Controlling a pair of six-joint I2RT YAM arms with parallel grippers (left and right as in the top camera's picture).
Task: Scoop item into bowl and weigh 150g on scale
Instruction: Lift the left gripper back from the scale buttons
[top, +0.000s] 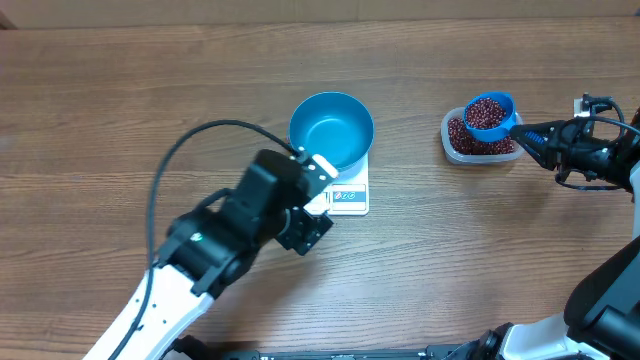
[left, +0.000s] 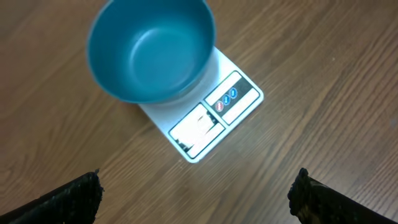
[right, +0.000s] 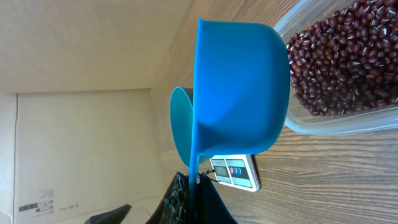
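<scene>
Now, lower left, your left claw (left: 198, 198) hangs wide and empty, clear of the empty bowl (top: 331, 130) resting on the scale (top: 350, 198) for weighing; far right, your right claw (top: 535, 133) grips the scoop (top: 512, 122), full of beans (top: 487, 113), above the tub (top: 449, 140).

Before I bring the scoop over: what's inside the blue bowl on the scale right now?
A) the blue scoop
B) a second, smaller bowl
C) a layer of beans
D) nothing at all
D: the bowl on the scale shows only its bare blue inside, while the beans are in the scoop and the tub.
</scene>
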